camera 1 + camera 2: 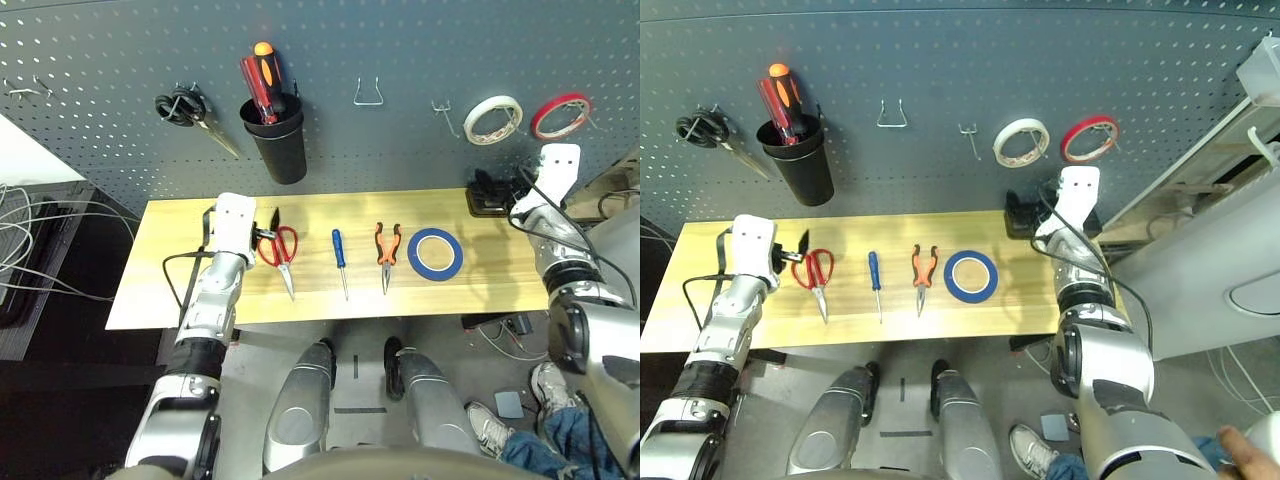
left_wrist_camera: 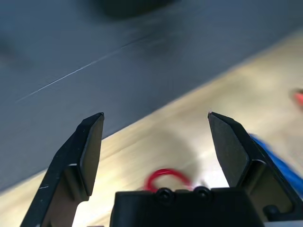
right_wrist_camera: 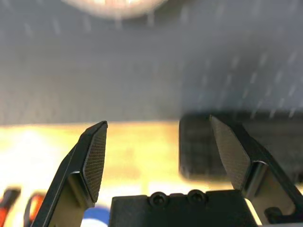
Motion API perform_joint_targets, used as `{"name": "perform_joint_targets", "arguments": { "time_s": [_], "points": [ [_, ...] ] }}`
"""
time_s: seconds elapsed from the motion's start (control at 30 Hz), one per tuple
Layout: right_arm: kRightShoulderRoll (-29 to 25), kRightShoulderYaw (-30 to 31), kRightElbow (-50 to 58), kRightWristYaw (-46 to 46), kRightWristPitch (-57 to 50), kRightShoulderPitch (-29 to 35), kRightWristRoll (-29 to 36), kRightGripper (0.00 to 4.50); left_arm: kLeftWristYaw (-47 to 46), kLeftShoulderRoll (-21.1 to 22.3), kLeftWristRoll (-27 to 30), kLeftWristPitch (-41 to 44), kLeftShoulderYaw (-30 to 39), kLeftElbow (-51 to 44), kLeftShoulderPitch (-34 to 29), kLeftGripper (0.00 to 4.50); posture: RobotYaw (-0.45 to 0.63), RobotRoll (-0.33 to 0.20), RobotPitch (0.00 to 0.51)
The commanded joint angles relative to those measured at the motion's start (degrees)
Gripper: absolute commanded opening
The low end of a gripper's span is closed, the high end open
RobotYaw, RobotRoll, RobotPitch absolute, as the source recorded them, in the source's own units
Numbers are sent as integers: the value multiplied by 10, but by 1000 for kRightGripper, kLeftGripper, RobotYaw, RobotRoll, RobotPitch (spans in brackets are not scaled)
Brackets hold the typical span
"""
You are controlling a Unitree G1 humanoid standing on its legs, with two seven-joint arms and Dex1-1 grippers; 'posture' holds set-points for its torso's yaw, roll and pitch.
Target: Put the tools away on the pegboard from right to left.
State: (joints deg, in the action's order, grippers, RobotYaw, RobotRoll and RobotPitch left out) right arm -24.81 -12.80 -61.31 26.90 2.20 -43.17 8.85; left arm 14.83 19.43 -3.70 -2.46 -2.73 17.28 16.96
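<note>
Four tools lie in a row on the wooden desk (image 1: 300, 300) below the pegboard (image 1: 330, 60): from the robot's right to its left, the blue tape ring (image 1: 435, 253), the orange-and-black-handled pliers (image 1: 387, 252), the small blue-handled screwdriver (image 1: 340, 258) and the red-handled scissors (image 1: 281, 252), each lying apart from its neighbours. On the pegboard hang black-handled scissors (image 1: 190, 112), a black cup (image 1: 276, 138) holding red and orange screwdriver handles, an empty metal hook (image 1: 369, 94), a white tape ring (image 1: 492, 119) and a red tape ring (image 1: 560, 115). The left gripper (image 2: 156, 142) hovers just beside the red-handled scissors with its fingers spread wide and nothing between them. The right gripper (image 3: 158, 151) is over the desk's right end, near a black box (image 1: 490, 197), its fingers likewise released and empty, apart from the blue tape ring.
</note>
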Motion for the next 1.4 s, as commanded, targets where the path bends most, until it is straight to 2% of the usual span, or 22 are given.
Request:
{"name": "perform_joint_targets", "arguments": {
  "time_s": [0.03,0.07,0.17,0.27,0.43,0.63,0.77,1.03,1.27,1.4],
  "points": [
    [9,17,55,-1,-69,39,-4,4462,42,10,-12,19,-30,-30,-24,4500,92,0,331],
    [11,18,73,-3,-82,46,-3,4462,46,12,-12,22,-30,-37,-27,4500,92,0,331],
    [22,36,134,-8,-157,86,-8,4462,64,4,-16,29,-53,-70,-40,4500,97,0,382],
    [29,45,174,-8,-196,110,-6,4462,70,0,-20,40,-64,-90,-48,4500,108,0,399],
    [43,64,172,-12,-203,126,-18,4462,97,-7,-25,56,-100,-120,-68,4500,141,0,444],
    [52,83,149,-25,-212,115,-37,4462,136,0,-27,57,-134,-156,-84,4500,158,0,460],
    [54,94,147,-34,-226,105,-49,3612,144,-3,-25,55,-138,-165,-87,4500,154,0,452],
    [46,109,193,-30,-244,111,-63,794,139,-13,-20,21,-131,-131,-64,4500,128,0,390],
    [26,108,317,-31,-166,163,-72,721,132,-23,-8,-45,-110,-96,-41,4500,103,0,302],
    [3,91,414,-47,-91,211,-82,721,121,-31,3,-85,-94,-101,-27,4500,98,0,274]
  ]
}}
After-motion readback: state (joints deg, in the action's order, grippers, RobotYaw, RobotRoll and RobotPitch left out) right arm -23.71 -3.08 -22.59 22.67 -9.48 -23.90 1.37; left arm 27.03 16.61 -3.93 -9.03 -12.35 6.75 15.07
